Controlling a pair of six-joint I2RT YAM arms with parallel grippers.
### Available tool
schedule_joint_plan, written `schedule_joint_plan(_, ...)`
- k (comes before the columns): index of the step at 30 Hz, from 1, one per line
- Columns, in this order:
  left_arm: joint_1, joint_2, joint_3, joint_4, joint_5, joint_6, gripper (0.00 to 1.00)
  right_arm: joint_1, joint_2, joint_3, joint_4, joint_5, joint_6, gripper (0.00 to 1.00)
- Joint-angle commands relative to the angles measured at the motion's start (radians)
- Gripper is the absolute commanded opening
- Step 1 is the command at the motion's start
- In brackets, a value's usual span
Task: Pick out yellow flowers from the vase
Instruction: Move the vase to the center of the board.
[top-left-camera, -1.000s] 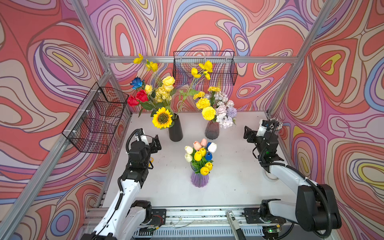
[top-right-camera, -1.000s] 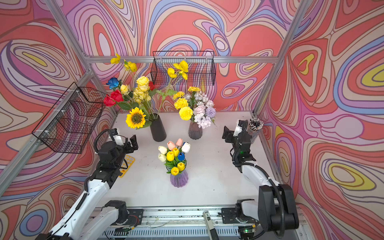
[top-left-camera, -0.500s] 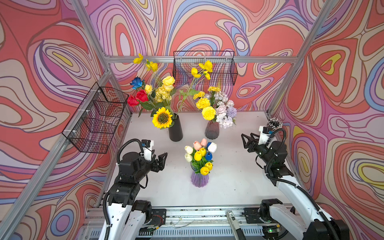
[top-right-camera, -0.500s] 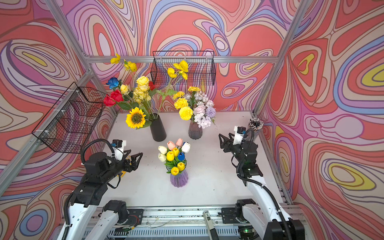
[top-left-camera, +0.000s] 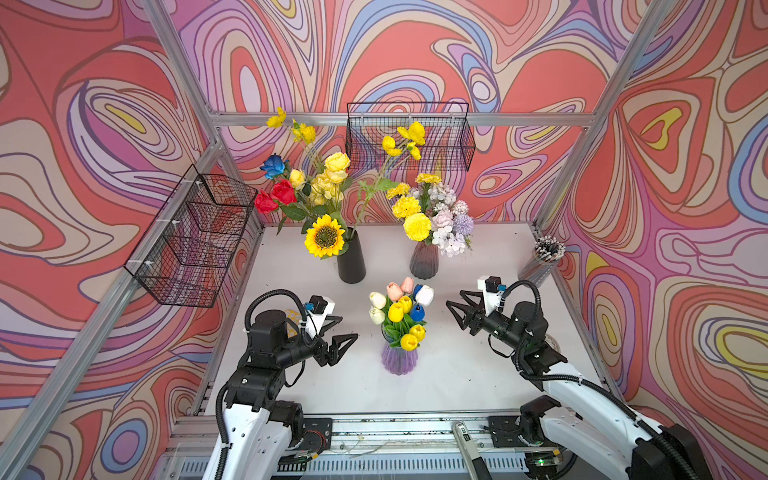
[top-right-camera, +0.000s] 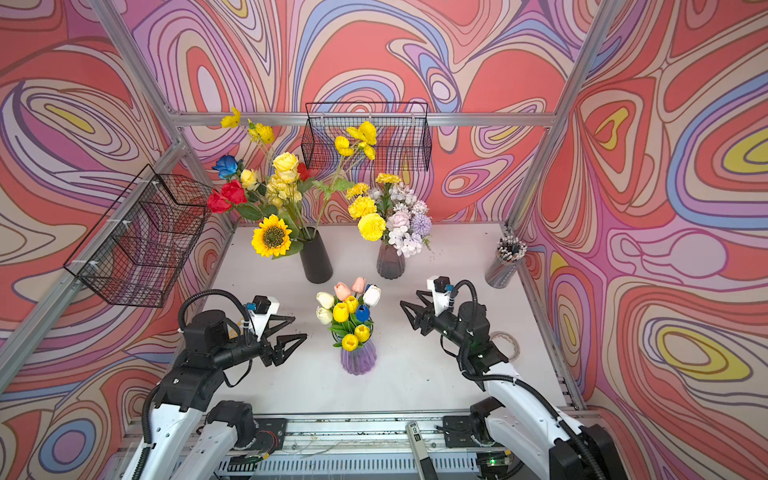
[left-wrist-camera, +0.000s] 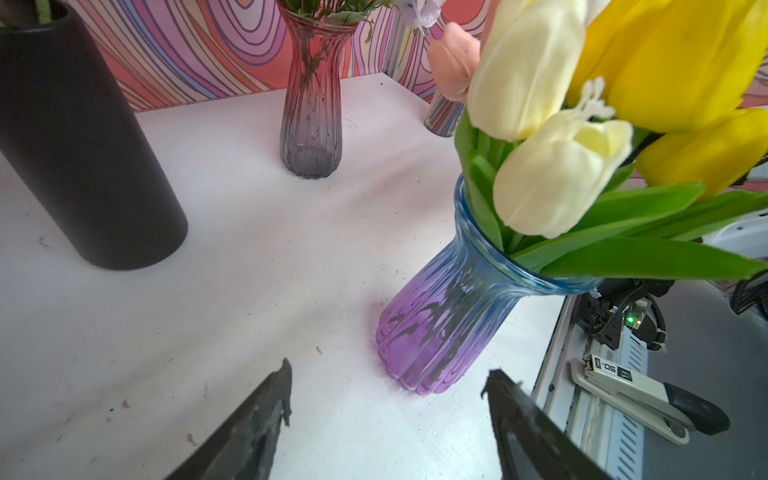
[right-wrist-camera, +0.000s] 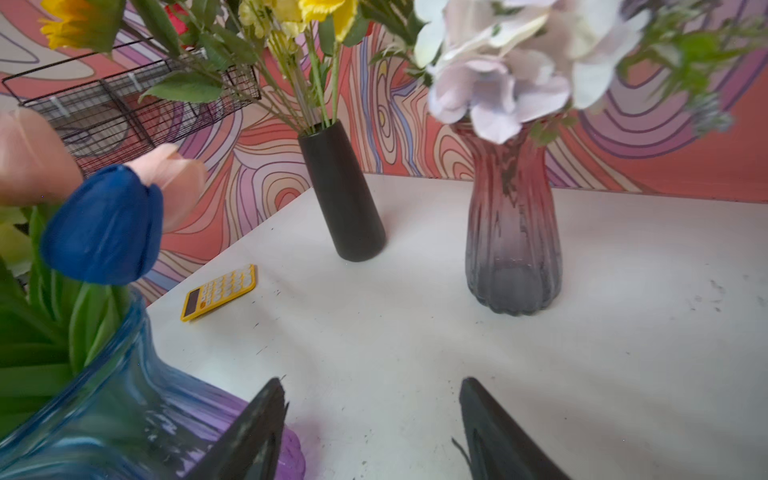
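Yellow tulips (top-left-camera: 395, 311), perhaps four, between left hand (top-left-camera: 349, 327) and right hand (top-left-camera: 454, 297).

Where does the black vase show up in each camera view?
Top view: black vase at the table's back, holding the sunflower.
Top view: the same spot.
Left wrist: close, cut by the frame edge.
Right wrist: whole, across the table.
Shared landmark: pink-grey ribbed vase beside it.

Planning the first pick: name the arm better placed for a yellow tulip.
Left, probably: the left gripper sits across from the low yellow tulips; the right gripper faces the blue tulip.
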Motion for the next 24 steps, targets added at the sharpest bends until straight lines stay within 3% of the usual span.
schedule_joint_plan(1, -0.025, 0.010, -0.025, 0.095, 0.059, 0.016, 0.76, 0.031, 0.010, -0.026, 0.071, -0.065, -0.025, 0.67)
schedule_joint_plan(8, -0.133, 0.088, -0.015, 0.085, 0.048, 0.069, 0.75, 0.118, 0.019, -0.057, 0.085, -0.158, -0.079, 0.67)
schedule_joint_plan(12, -0.208, 0.116, -0.026, 0.106, 0.018, 0.132, 0.68, 0.169, 0.018, -0.061, 0.068, -0.149, -0.111, 0.68)
schedule_joint_plan(15, -0.256, 0.107, -0.116, 0.200, 0.004, 0.160, 0.67, 0.214, 0.029, -0.073, 0.098, -0.125, -0.129, 0.69)
schedule_joint_plan(24, -0.310, 0.154, -0.109, 0.251, 0.004, 0.204, 0.69, 0.325, 0.151, -0.071, 0.193, -0.136, -0.161, 0.73)
